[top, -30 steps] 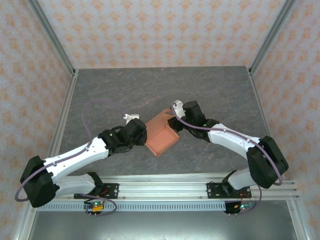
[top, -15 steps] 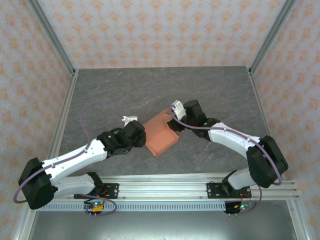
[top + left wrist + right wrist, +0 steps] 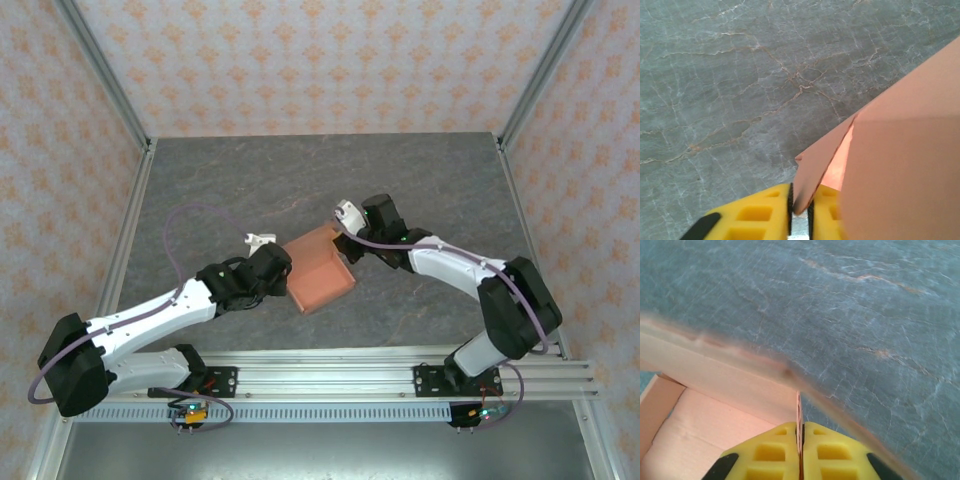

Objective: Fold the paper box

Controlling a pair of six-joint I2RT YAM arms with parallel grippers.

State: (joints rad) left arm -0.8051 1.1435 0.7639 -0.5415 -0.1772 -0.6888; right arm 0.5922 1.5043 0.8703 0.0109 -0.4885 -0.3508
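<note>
A: Box status?

B: paper box (image 3: 318,272) is mid desk (image 3: 250,180), btwn the two arms, turned diagonal in top view. Can't tell if it's resting on the desk or held just off it.

A: Look?

B: Salmon-orange thin card, partly formed. Top view shows a fold line across it, upper panel sloped. On the left wrist cam, a big flat panel (image 3: 900,150) fills the right side, with a pointed flap sticking out toward the cam and desk (image 3: 715,75) behind.

A: Anything inside?

B: Right wrist cam looks into the open side (image 3: 715,390). Plain card floor w/ faint creases, pale upright walls, floor bare. Near wall edge is blurred.

A: Hands?

B: left hand (image 3: 286,270) is at the box's left edge. On the wrist cam it (image 3: 800,210) is still closing, yellow fingers (image 3: 760,212) either side of the flap tip. right hand (image 3: 346,247) is at the far-right corner. On its own cam it (image 3: 801,440) is closed on the thin edge of a wall, card clamped btwn fingers (image 3: 775,450), desk (image 3: 865,300) beyond.
</note>
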